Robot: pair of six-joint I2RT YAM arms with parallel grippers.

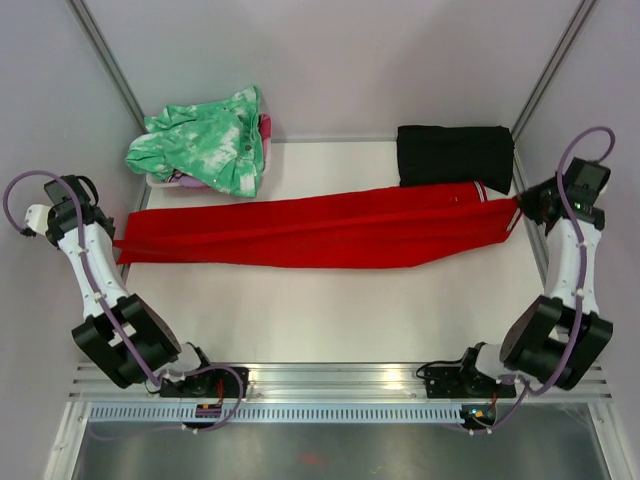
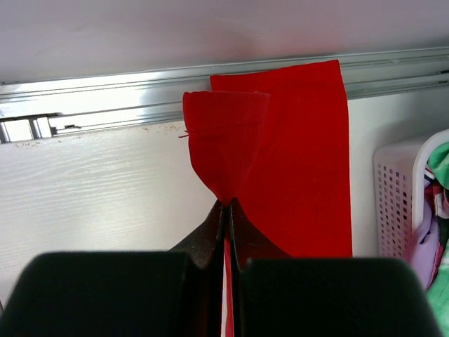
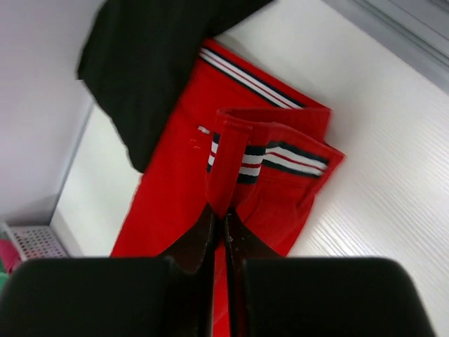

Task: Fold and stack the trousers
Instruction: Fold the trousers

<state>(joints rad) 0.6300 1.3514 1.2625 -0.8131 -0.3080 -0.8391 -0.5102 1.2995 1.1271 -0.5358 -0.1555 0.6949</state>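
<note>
At the left edge, the left gripper (image 1: 120, 243) is pinched tight on the leg ends of the trousers (image 1: 320, 228), which stretch flat across mid-frame. At the right edge, the right gripper (image 1: 517, 209) is clamped on their striped waistband, just below the black folded cloth (image 1: 455, 155).

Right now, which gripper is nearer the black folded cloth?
Right. The right gripper pinches the red trousers at the waistband beside the black folded cloth; the left gripper holds their far cuffs.

blk folded cloth (image 1: 455, 153), grn/wht garment (image 1: 205, 145) over wht basket (image 2: 400, 196), wht table (image 1: 330, 310)
</note>
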